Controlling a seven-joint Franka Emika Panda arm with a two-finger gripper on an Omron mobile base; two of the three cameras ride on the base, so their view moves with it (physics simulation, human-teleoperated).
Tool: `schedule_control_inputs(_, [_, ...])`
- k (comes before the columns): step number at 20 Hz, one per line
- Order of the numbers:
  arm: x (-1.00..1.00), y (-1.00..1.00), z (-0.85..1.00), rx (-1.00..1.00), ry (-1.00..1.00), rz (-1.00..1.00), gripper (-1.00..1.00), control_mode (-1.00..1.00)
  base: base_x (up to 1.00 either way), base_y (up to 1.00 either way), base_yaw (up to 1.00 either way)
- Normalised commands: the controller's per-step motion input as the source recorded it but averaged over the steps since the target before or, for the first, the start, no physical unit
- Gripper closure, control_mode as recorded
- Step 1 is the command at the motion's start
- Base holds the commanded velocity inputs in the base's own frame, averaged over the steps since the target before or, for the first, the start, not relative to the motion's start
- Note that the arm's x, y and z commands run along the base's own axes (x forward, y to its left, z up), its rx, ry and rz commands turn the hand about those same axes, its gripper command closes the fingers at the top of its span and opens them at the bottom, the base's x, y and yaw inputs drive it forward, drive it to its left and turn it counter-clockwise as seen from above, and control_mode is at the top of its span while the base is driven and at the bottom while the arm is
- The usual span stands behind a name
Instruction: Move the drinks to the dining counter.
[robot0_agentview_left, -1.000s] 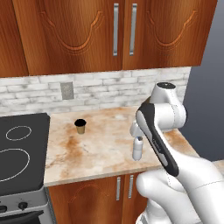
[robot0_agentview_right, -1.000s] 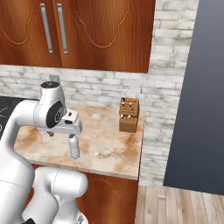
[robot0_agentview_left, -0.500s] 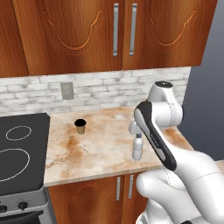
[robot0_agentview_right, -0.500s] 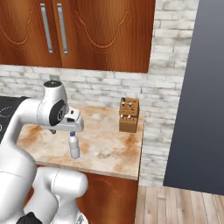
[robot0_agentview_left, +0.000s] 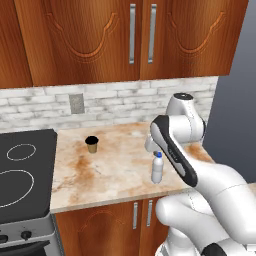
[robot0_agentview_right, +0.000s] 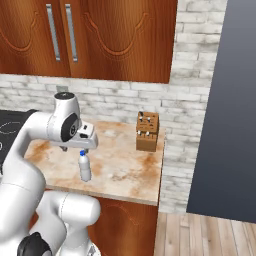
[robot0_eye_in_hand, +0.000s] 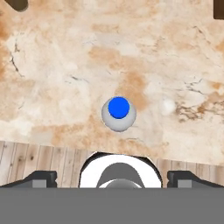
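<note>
Above the stove-side counter (robot0_agentview_left: 110, 175), the gripper (robot0_eye_in_hand: 112, 176) hangs with jaws spread wide, empty, over the blue-capped bottle (robot0_eye_in_hand: 118, 114). In the last second the hand has moved forward toward the wall, not yet centred over the cap. Bottle upright near the front edge; paper cup (robot0_agentview_left: 91, 144) well apart toward the stove (robot0_agentview_left: 22, 172). Neither drink moved yet; descent likely next.

Before me, a brown wooden knife block (robot0_agentview_right: 147, 131) stands upright near the back of the beige marble-look countertop with rust veins (robot0_agentview_left: 115, 172), beneath dark wooden wall cabinets with steel handles (robot0_agentview_left: 132, 35). A black glass stove top (robot0_agentview_left: 22, 175) adjoins the counter, and a grey wall outlet (robot0_agentview_left: 76, 103) sits in the white-brick backsplash (robot0_agentview_right: 200, 125).
</note>
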Motion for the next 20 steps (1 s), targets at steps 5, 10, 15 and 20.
schedule_control_inputs(5, [0.20, 0.00, -0.14, 0.00, 0.00, 0.00, -1.00, -1.00, 0.00, 0.00, 0.00])
schedule_control_inputs(10, [0.31, 0.04, -0.26, 0.00, 0.02, -0.02, -1.00, -1.00, 0.00, 0.00, 0.00])
schedule_control_inputs(15, [0.24, 0.00, -0.03, 0.00, 0.00, 0.00, -1.00, -1.00, 0.00, 0.00, 0.00])
schedule_control_inputs(20, [0.06, 0.00, -0.05, 0.00, 0.00, 0.00, -1.00, -1.00, 0.00, 0.00, 0.00])
